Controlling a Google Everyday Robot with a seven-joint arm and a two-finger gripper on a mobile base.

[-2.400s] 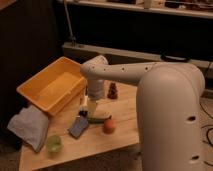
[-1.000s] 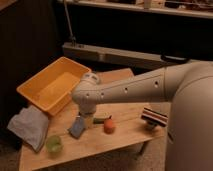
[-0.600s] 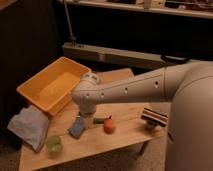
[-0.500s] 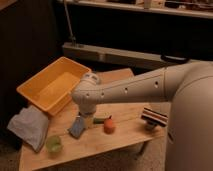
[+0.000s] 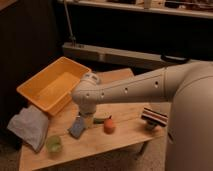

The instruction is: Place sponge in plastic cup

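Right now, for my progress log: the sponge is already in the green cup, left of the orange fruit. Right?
No. The camera view shows the sponge on the table beside the cup, by the gripper, and left of the fruit.

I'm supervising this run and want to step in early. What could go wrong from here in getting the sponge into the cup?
1. The gripper hangs well above the table, near the sponge in the view, with a green item and an orange fruit close on its other side. A grasp could knock them.
2. The plastic cup looks no wider than the sponge and stands near the table edge. The sponge may catch the rim and tip it.
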